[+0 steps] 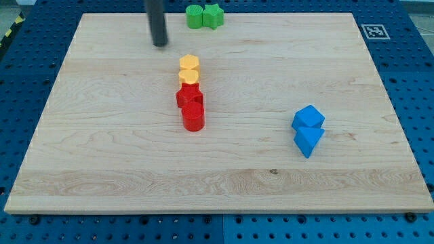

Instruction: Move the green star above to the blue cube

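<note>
The green star [213, 15] lies at the view's top edge of the wooden board [102, 156], touching a second, rounder green block [195, 16] on its left. The blue cube [308, 118] sits at the view's right, with a blue wedge-shaped block [308, 141] touching it just below. My tip [161, 44] moves just over the board at the view's top left, left of and slightly below the green blocks, apart from them and far from the blue cube.
Two yellow blocks [189, 70] stand stacked in a column at the board's middle, with a red star [189, 97] and a red cylinder [193, 116] directly below them. A fiducial tag [374, 31] marks the board's top right corner. Blue pegboard surrounds the board.
</note>
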Motion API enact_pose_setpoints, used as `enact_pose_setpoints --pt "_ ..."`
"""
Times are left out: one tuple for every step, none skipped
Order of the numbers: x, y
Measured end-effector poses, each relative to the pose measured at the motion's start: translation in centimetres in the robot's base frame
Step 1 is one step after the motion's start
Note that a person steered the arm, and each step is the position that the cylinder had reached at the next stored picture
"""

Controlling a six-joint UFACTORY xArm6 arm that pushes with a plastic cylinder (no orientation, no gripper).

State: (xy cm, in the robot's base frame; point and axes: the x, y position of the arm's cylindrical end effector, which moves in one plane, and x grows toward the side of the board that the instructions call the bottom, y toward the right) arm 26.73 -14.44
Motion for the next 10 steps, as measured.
enact_pose_setpoints --pt "-6.8 -1.8" --pt "-7.6 -0.4" --pt "-7.5 2.9" --pt "-7.4 9.6" --pt "-5.5 16.5" --pt "0.1 22.7" --pt "0.3 23.1" --pt "-1.2 23.4" --pt "-2.0 25.5" --pt "3.2 29.0"
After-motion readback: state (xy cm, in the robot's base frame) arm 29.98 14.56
